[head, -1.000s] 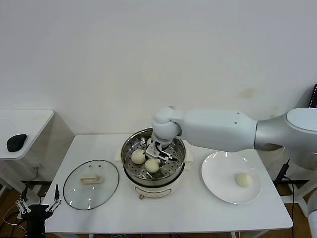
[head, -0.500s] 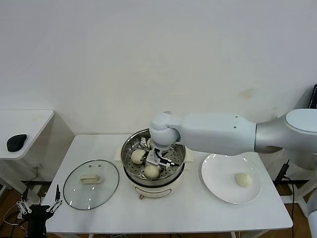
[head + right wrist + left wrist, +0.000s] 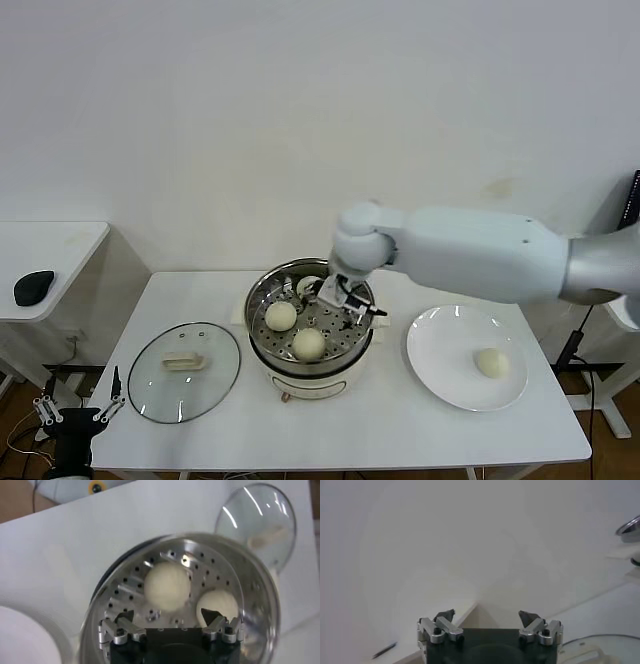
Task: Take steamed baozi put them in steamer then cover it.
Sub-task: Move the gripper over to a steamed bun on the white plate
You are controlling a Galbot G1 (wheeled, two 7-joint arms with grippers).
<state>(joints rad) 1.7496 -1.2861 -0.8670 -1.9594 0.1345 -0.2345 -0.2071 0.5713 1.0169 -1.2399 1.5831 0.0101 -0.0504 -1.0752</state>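
Right gripper (image 3: 345, 300) seen over far right part of steamer (image 3: 311, 372), jaws spread wide, nothing held. Two baozi (image 3: 281, 315) (image 3: 308, 343) seen lying on perforated tray; third (image 3: 309, 286) partly hidden at far side behind gripper. Fourth baozi (image 3: 490, 362) left on white plate (image 3: 440, 375), right of steamer. Cover (image 3: 184, 371) laid flat on table (image 3: 350, 430), left of steamer. Left gripper (image 3: 78, 416) parked beyond table's near left corner, jaws spread, empty.
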